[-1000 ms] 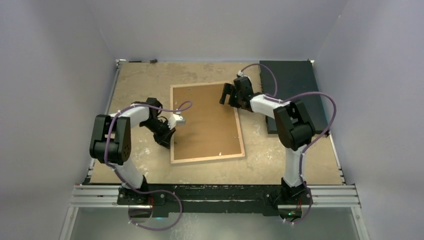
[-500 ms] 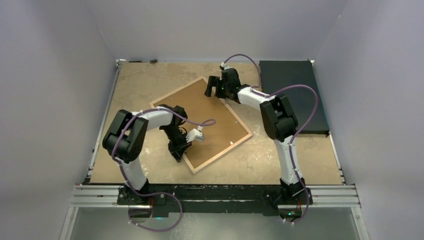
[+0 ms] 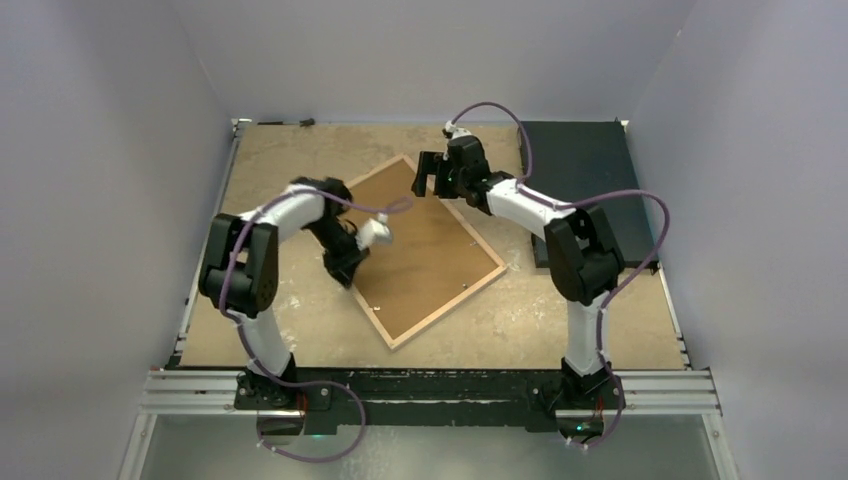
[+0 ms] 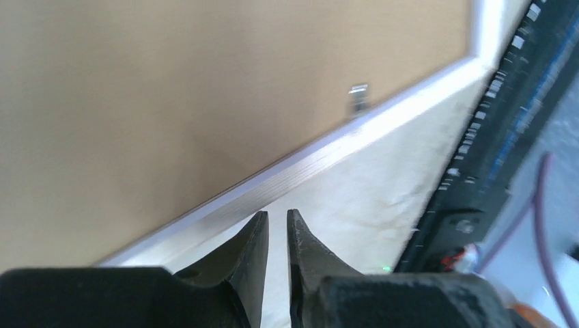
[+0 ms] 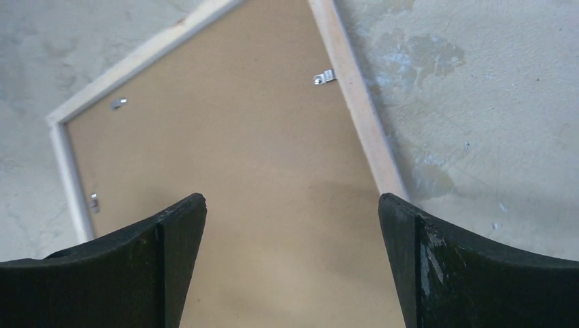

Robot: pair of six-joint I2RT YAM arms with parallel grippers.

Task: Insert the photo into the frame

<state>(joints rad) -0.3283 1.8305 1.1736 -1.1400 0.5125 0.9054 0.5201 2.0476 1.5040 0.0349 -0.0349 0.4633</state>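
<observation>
Swung diamond-wise, frame (image 5: 361,116) lies back-up; left fingers (image 4: 254,247) barely parted, empty, right fingers (image 5: 171,236) wide; clips (image 5: 324,77) probably need turning first.

Black mat (image 3: 585,165) far right on stained table (image 3: 280,170); brown backing board (image 3: 430,250) mid-table

Pincer (image 5: 291,205) spread wide over frame (image 5: 355,116) back, clips (image 5: 324,78)

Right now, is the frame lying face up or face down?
Face down: the frame shows its light wood back, with the brown backing board and metal clips on top.
</observation>
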